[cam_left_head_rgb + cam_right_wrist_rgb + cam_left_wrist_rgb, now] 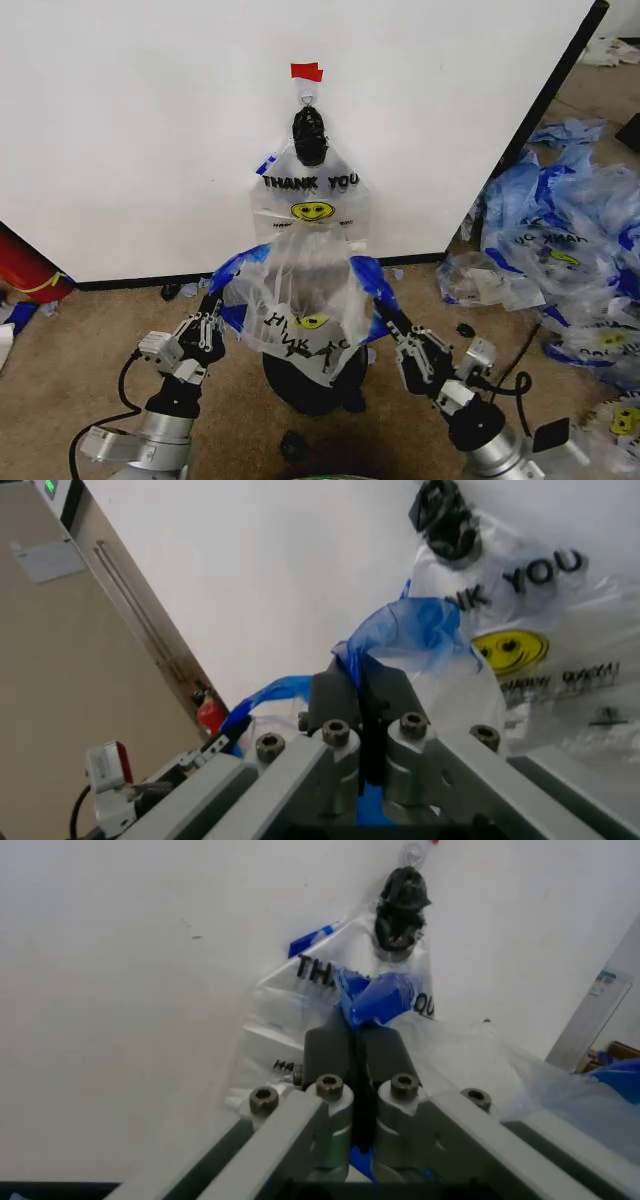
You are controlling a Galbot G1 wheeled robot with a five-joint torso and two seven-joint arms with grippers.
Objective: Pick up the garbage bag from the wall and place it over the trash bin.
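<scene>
The garbage bag [300, 300], see-through with black lettering, a yellow smiley and blue handles, is stretched between my two grippers above the trash bin [310, 392], a black round basket whose top it hides. My left gripper [212, 308] is shut on the bag's left blue handle [378, 999]; its fingers [328, 1046] pinch the plastic. My right gripper [393, 322] is shut on the right blue handle [405, 626]. Behind stands the white wall [150, 130], where another "THANK YOU" bag [310, 195] hangs from a hook [307, 95] under red tape.
A pile of similar bags [570, 240] covers the floor at the right. A red object [25, 265] lies at the wall's left foot. Small black lumps [290, 443] and blue scraps dot the carpet. The wall's black edge post [560, 75] runs at the right.
</scene>
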